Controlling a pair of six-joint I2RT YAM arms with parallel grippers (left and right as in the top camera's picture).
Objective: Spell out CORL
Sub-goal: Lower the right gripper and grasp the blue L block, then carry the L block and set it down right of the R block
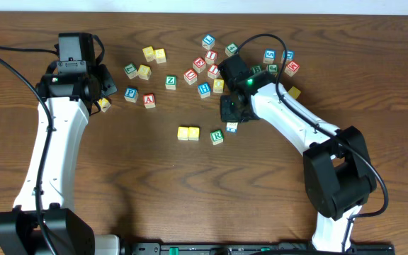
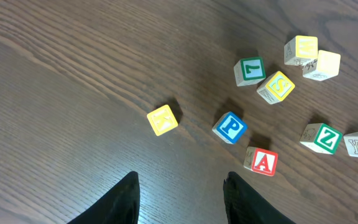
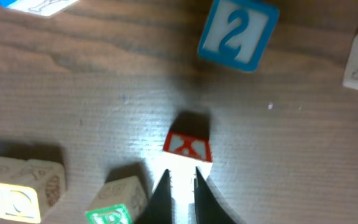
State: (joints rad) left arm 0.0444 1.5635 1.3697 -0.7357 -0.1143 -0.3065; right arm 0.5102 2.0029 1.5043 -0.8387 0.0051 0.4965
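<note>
Left pincer (image 2: 180, 182): parted, empty; P cube (image 2: 230, 127) just ahead.
Right pincer (image 3: 180, 172): closed; red-faced cube (image 3: 187, 147) at its tips, its red face seen by the wrist view only.

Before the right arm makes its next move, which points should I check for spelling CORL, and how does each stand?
1. Two yellow cubes touching, side by side: ok.
2. Letters on their tops readable: cannot tell.
3. R cube joined to the pair: not ok, a gap shows.
4. L cube in line after R: not ok, off the line.
5. Right gripper shut; grip on L cube: cannot tell.
6. Left gripper open, empty, away from the row: ok.
</note>
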